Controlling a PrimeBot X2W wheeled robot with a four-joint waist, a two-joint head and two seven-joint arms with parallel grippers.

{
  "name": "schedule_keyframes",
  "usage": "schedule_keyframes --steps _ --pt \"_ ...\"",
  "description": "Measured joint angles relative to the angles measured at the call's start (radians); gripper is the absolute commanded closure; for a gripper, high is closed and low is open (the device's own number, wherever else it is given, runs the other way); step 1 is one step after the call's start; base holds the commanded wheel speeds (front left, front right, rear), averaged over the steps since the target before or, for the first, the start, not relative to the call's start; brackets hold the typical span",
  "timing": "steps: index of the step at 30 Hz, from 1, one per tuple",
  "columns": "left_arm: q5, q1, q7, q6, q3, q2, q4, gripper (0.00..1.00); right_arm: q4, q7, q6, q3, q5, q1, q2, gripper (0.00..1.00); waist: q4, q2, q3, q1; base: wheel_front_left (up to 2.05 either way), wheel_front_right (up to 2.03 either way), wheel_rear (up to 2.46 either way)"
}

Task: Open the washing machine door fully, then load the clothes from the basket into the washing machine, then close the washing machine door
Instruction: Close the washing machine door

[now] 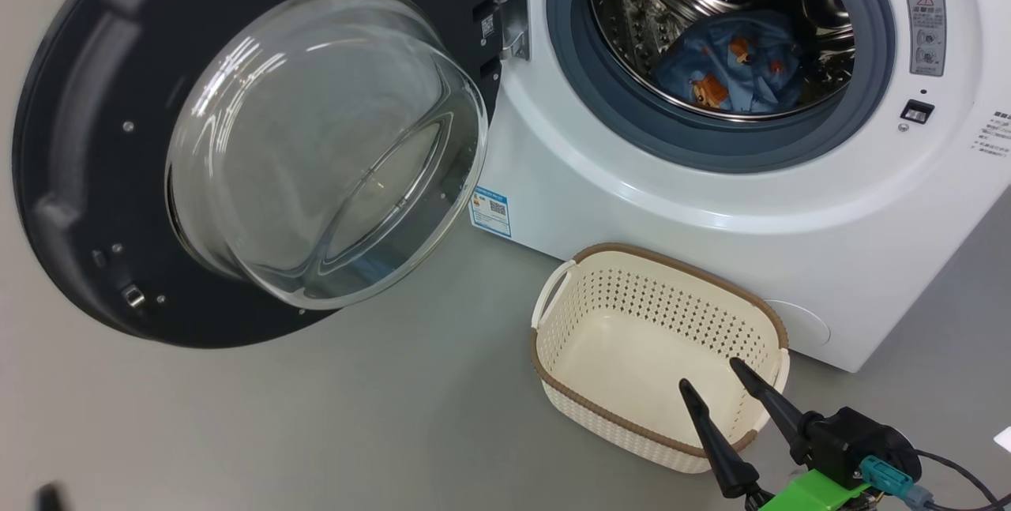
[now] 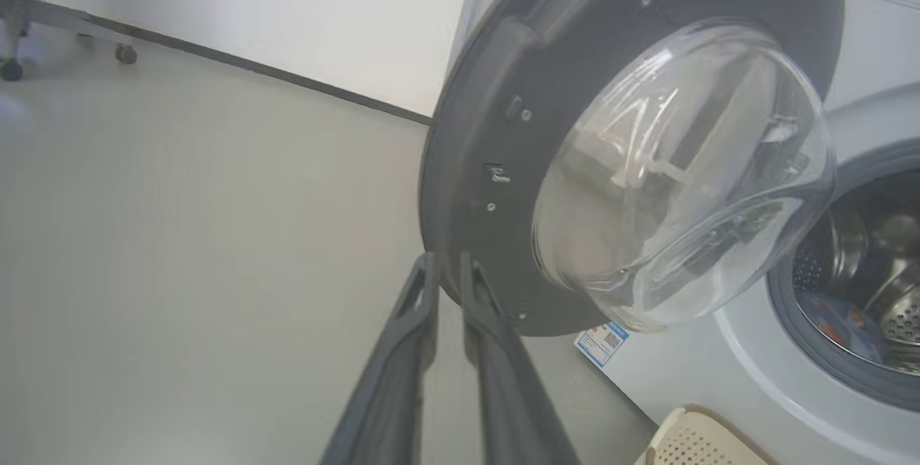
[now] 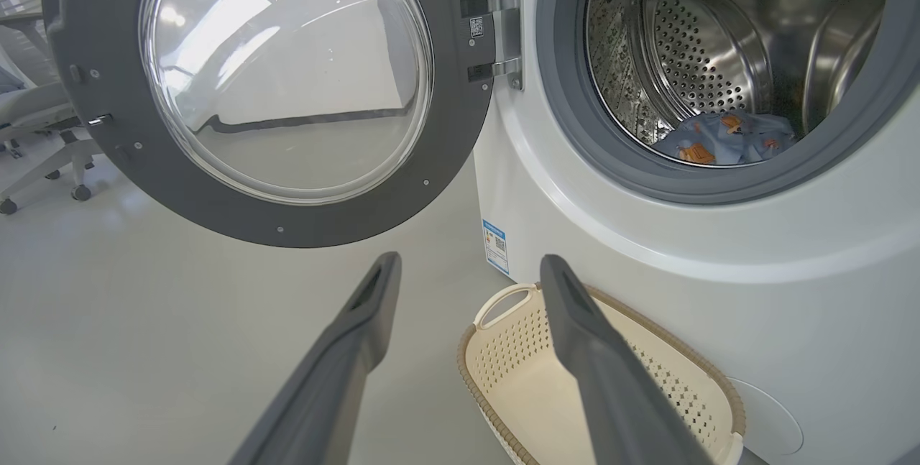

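The washing machine door [image 1: 79, 140] hangs wide open to the left, its glass bowl bulging toward me. The white washing machine [image 1: 711, 211] shows its steel drum, where the light blue printed clothes [image 1: 734, 61] lie at the bottom. No white garment is in sight. The cream basket [image 1: 655, 298] stands empty on the floor before the washer. My right gripper [image 1: 709, 374] hovers open over the basket's near right rim, holding nothing. In the left wrist view my left gripper [image 2: 447, 258] is nearly shut, its tips close under the door's [image 2: 489, 127] lower rim; whether they touch it I cannot tell.
Grey floor spreads left of and below the door. An office chair's wheeled base [image 3: 43, 163] stands far left, and a caster [image 2: 126, 54] sits near the wall. A blue label [image 1: 490, 211] marks the washer's lower left corner.
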Motion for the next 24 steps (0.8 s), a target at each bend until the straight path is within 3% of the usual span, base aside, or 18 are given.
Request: schedule_keyframes --steps 6,10,14,17,24 --pt "-0.225 -0.029 0.0 -0.095 0.26 -0.004 0.151 1.0 -0.002 0.0 0.0 -0.013 0.0 0.004 0.006 0.0 -0.007 0.0 -0.012 0.0 0.0 0.0 0.0" --pt "-0.23 -0.095 0.0 -0.167 0.421 -0.008 0.258 1.0 -0.006 0.0 0.0 -0.034 0.0 0.016 0.011 0.0 -0.014 0.0 -0.018 0.0 0.0 0.0 0.0" --pt "-0.209 -0.171 -0.001 -0.199 0.539 0.0 0.346 1.0 -0.015 0.0 0.0 -0.056 0.0 0.041 0.026 0.0 -0.018 0.0 -0.022 0.0 0.0 0.0 0.0" --pt "-0.202 -0.222 -0.001 -0.207 0.596 0.053 0.416 1.0 -0.018 0.0 0.0 -0.063 -0.001 0.047 0.035 0.0 -0.02 0.0 -0.022 0.0 0.0 0.0 0.0" --pt "-0.227 -0.372 0.029 -0.191 0.647 0.241 0.587 1.0 -0.021 0.0 0.0 -0.072 -0.001 0.048 0.042 0.0 -0.021 0.0 -0.02 0.0 0.0 0.0 0.0"
